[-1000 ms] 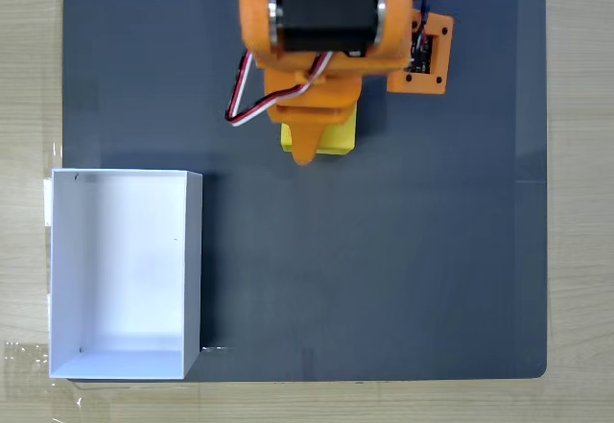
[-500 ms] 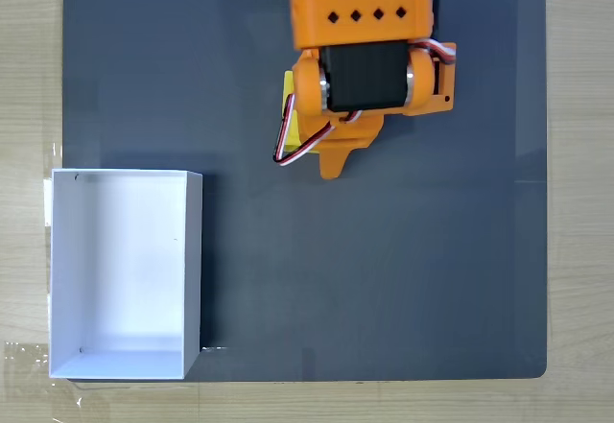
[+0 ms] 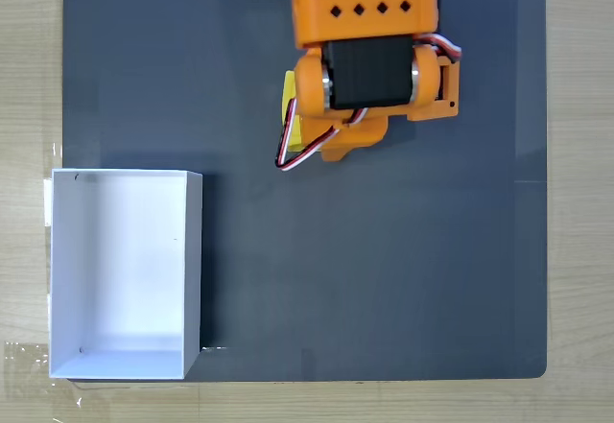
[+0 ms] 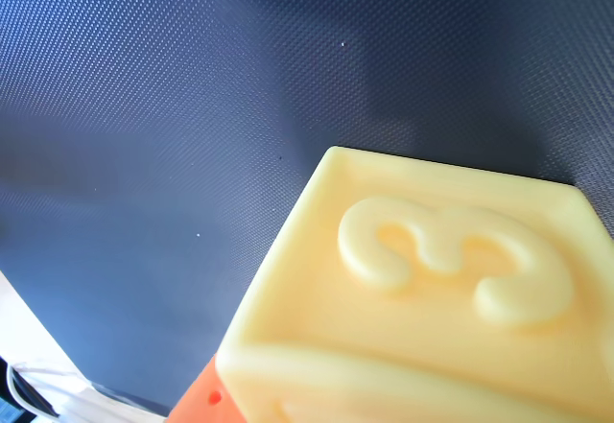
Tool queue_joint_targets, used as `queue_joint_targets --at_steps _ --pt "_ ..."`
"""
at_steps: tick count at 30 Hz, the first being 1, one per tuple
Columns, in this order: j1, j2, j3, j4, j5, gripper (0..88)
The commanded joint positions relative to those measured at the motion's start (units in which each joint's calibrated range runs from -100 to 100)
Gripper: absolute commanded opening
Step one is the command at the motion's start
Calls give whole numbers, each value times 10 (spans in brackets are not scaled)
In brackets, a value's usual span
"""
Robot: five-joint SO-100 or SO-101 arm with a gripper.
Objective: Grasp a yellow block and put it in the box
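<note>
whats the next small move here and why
Probably lift slightly, then carry the yellow block toward the box. The block fills the wrist view close up, seemingly against the gripper, and the box sits apart at lower left in the fixed view.

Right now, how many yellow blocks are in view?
1. The yellow block sits on the dark mat, mostly hidden under the orange arm in the fixed view; the wrist view shows it close up. The arm could hide another.

yellow block (image 3: pixel 291 116) under arm | box (image 3: pixel 192 270) lower left, apart
</note>
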Motion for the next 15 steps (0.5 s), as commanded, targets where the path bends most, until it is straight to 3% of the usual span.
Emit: queue_joint_targets --at_steps 1,8,15 --pt "2 -49 -39 0 -1 245" --pt "16 -165 -167 -82 -1 238" --pt "111 -212 -178 -249 20 238"
